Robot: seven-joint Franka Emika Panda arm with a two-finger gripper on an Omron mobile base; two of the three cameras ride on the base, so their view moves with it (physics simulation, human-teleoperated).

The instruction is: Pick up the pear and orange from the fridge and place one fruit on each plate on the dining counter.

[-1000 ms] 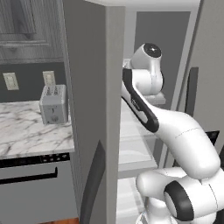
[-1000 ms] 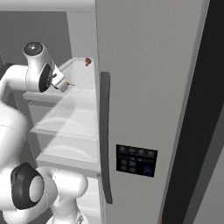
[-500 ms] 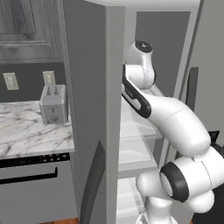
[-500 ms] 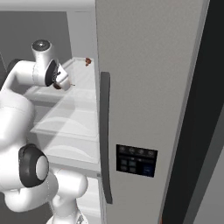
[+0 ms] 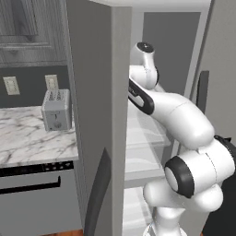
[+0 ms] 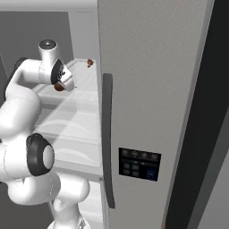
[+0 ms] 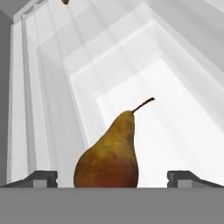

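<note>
A grey toaster [image 5: 56,109] stands on a marble worktop [image 5: 27,143] (two wall outlets [image 5: 11,85] behind it), above a dark oven front [image 5: 32,184]

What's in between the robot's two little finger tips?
The pear sits right between the fingertips of the open gripper in the hand view, on a white fridge shelf. Neither tip touches it yet.

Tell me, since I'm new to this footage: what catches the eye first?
The brown-gold pear with a thin stem lies on its side on a white fridge shelf, between the open end effector's dark fingertips. The white arm reaches past the tall grey fridge door; a silver toaster sits on the marble worktop.
</note>
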